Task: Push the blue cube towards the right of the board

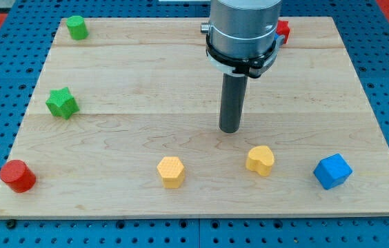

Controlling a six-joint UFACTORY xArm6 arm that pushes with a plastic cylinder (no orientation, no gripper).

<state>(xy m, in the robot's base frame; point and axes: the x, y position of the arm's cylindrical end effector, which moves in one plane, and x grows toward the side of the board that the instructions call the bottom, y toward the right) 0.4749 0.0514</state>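
Note:
The blue cube (332, 171) sits near the view's bottom right of the wooden board (146, 110). My tip (230, 130) rests on the board near the centre, up and to the left of the cube, well apart from it. A yellow heart-shaped block (261, 160) lies between them, just below and right of my tip, not touching it.
A yellow hexagonal block (171, 171) lies at bottom centre. A red cylinder (18, 176) is at bottom left. A green star (62, 103) is at the left, a green cylinder (77, 27) at top left. A red block (283, 32) is partly hidden behind the arm at the top.

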